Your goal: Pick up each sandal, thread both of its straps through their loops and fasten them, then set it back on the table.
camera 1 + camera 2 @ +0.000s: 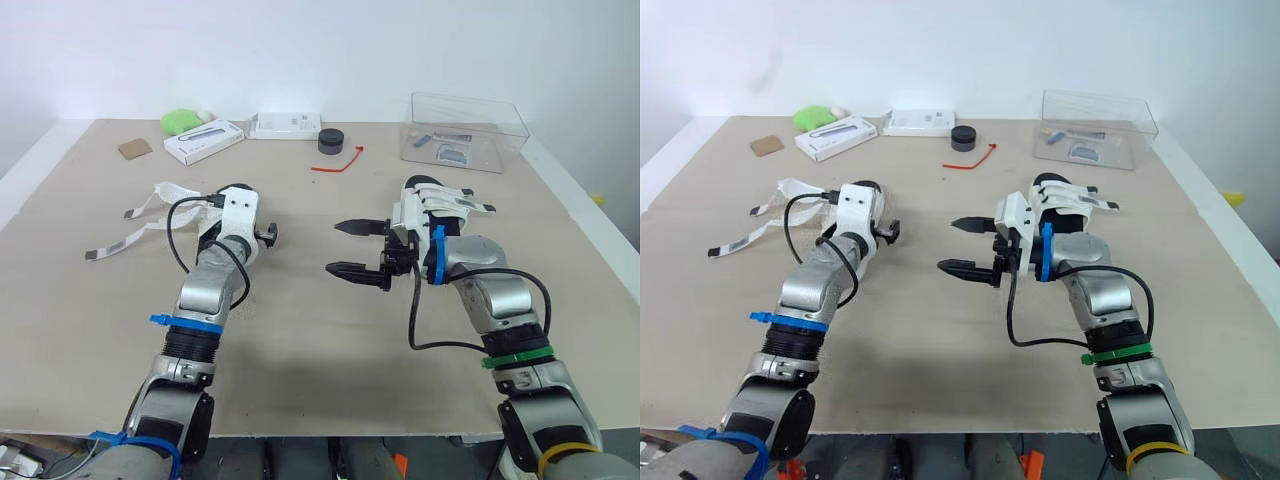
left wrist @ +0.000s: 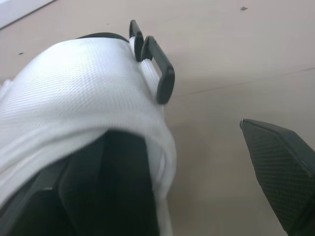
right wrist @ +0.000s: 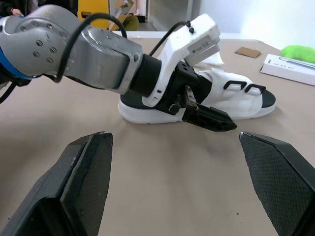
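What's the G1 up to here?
Sandal strapping, early on. The left gripper is open at the left sandal, whose straps lie loose and unthreaded on the table. The right gripper hovers open over the table between the sandals, holding nothing. The right sandal sits by that arm's wrist, not gripped.

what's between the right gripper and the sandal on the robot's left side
Bare table, then the left gripper's finger right beside that sandal, seen in the right wrist view.
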`<act>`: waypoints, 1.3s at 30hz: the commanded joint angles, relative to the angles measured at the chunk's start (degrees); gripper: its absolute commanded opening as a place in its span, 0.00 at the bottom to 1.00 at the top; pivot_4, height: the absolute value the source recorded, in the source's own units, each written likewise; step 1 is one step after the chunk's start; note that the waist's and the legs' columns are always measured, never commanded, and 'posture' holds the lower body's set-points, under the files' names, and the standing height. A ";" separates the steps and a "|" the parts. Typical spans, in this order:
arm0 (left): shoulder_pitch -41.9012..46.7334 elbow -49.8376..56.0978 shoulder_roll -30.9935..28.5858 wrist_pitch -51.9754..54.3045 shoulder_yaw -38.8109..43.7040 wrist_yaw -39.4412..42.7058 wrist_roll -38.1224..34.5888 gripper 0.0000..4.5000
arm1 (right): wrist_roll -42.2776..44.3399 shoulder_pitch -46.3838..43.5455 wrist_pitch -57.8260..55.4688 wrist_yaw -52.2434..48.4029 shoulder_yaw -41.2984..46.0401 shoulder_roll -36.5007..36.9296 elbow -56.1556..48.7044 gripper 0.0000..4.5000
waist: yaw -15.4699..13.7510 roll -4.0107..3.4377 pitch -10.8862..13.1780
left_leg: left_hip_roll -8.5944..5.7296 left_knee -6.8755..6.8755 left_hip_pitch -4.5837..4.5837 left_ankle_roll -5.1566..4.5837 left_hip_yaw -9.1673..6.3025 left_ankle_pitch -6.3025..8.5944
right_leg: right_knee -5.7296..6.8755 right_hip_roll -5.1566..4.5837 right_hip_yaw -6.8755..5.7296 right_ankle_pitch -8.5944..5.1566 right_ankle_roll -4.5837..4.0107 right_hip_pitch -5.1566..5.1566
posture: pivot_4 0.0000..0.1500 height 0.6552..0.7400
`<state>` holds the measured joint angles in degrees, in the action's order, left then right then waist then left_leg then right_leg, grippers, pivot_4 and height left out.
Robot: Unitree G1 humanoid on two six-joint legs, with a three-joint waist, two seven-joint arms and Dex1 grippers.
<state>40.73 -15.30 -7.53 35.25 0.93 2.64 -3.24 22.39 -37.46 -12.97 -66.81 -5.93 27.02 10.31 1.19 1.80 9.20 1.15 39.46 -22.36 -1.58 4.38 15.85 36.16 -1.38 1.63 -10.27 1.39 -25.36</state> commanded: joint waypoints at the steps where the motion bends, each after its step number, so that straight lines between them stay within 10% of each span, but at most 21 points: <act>1: 1.79 -0.70 0.34 -2.45 1.01 0.54 -0.56 0.88 | 3.04 -0.92 -4.96 3.32 3.32 -0.32 -2.76 1.00 | -0.01 0.00 0.00 | 0.00 0.00 0.00 0.00 -0.01 0.00 | 0.00 -0.01 -0.01 0.00 0.00 0.00 | 1.00 1.00; 11: 1.02 -1.84 -0.21 -4.14 1.52 1.93 -0.99 0.02 | 2.90 -2.19 -8.75 6.81 4.64 -0.22 -2.18 1.00 | -0.02 0.00 0.00 | -0.01 0.00 -0.02 0.00 -0.01 0.00 | 0.00 -0.03 -0.02 0.01 0.01 0.00 | 1.00 1.00; 17: -0.76 0.95 -4.30 -8.58 0.50 8.67 -1.34 0.02 | 2.30 -2.12 -8.85 6.76 3.95 -0.56 -2.58 1.00 | 0.05 0.00 0.00 | 0.00 0.00 -0.01 0.00 -0.01 0.00 | 0.00 0.00 -0.01 0.01 0.01 -0.01 | 1.00 1.00; 28: -19.03 24.07 -31.25 -41.67 -14.88 60.04 -6.06 0.02 | 1.96 -1.59 -9.67 2.68 2.92 0.84 -2.07 1.00 | -0.01 -0.03 0.00 | 0.17 -0.09 -0.08 0.29 0.04 0.24 | 0.00 -0.13 -0.34 -0.17 -0.37 -0.16 | 1.00 1.00; 39: -21.84 16.03 -37.27 -58.04 -15.03 68.92 -4.81 0.02 | 2.08 0.75 -9.86 2.70 2.57 0.98 -4.33 1.00 | -0.01 -0.03 0.00 | 0.31 0.01 -0.01 0.18 0.06 0.20 | 0.01 0.06 -0.43 -0.22 -0.39 -0.10 | 1.00 1.00</act>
<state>18.79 1.48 -43.64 -21.57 -15.16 70.50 -8.05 23.93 -36.61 -23.23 -63.84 -4.09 27.37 9.01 1.18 1.78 9.20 1.47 39.47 -22.37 -1.40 4.44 16.05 36.17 -1.31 1.19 -10.50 0.99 -25.46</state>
